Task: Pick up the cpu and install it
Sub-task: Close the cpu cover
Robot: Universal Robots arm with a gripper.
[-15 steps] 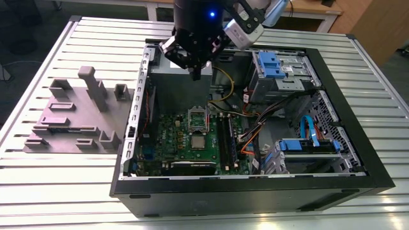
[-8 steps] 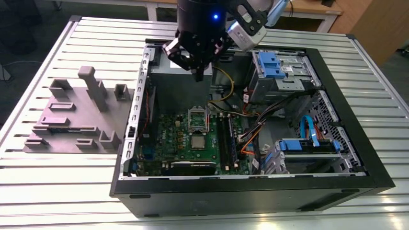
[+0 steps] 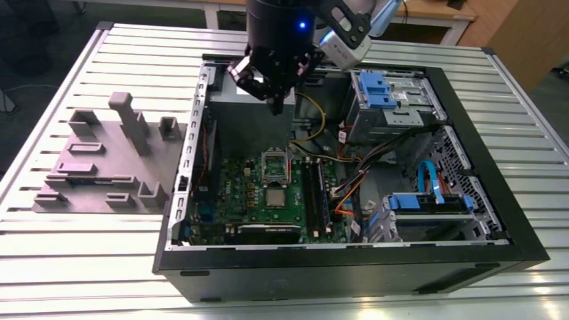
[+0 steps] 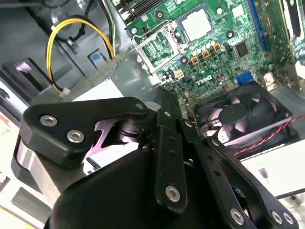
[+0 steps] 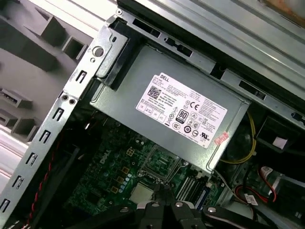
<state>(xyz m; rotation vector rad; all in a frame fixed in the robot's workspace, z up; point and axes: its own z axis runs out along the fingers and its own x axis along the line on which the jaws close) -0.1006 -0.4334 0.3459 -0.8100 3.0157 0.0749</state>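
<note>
The cpu (image 3: 276, 198) is a small silvery square lying flat in the open socket on the green motherboard (image 3: 236, 193). In both wrist views the cpu (image 4: 196, 24) (image 5: 141, 193) lies in the socket (image 4: 159, 50) (image 5: 159, 164), whose hinged frame is raised. My gripper (image 3: 277, 107) hangs above the grey power supply (image 3: 244, 120), well above and behind the socket, with its black fingers (image 4: 167, 143) brought together on nothing. Its tips (image 5: 164, 204) point down toward the board.
The open black PC case (image 3: 356, 267) lies on a slatted metal table (image 3: 80, 267). A grey fixture block (image 3: 106, 167) stands at the exterior view's left. Blue drive bays (image 3: 382, 93), cables (image 3: 356, 180), memory slots (image 3: 316, 193) and a case fan (image 4: 238, 114) crowd around the board.
</note>
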